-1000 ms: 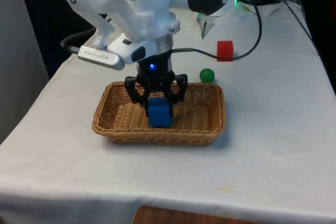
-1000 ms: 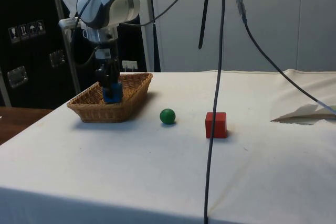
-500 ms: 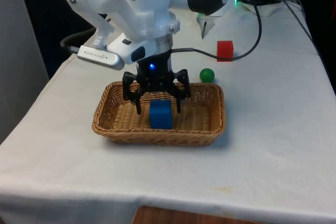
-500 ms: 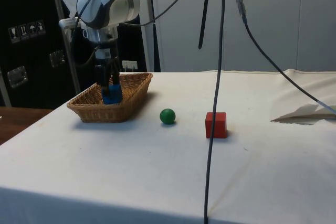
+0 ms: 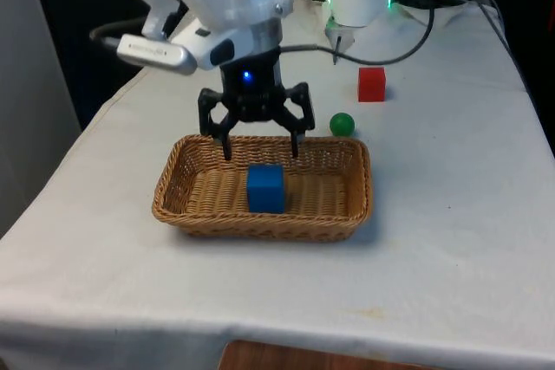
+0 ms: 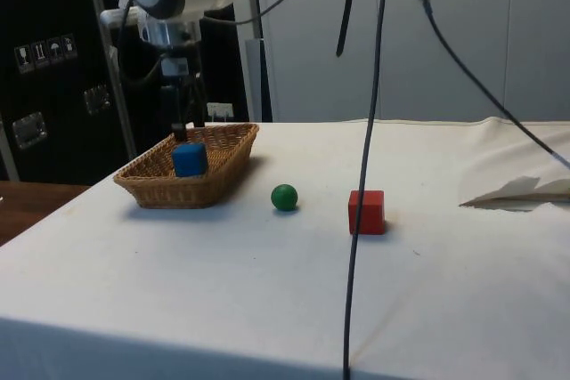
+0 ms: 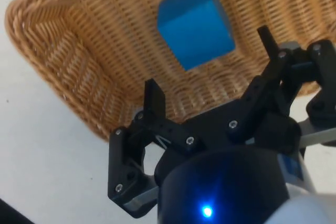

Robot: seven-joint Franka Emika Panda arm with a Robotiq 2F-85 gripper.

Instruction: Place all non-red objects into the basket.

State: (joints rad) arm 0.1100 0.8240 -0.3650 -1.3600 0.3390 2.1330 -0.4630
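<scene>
The blue cube (image 5: pixel 264 188) is seen resting free inside the basket (image 5: pixel 355 205), with the hand (image 5: pixel 257 146) spread wide and empty above it, while the green ball (image 5: pixel 342 124) is left on the desk (image 5: pixel 451 240) just behind the basket.

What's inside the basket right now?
One blue cube sits on the floor of the wicker basket, with the open hand above it. The near wall hides a strip of the floor behind it in the front view.

Gripper (image 5: pixel 260 148) downward, its fingers spread wide
</scene>
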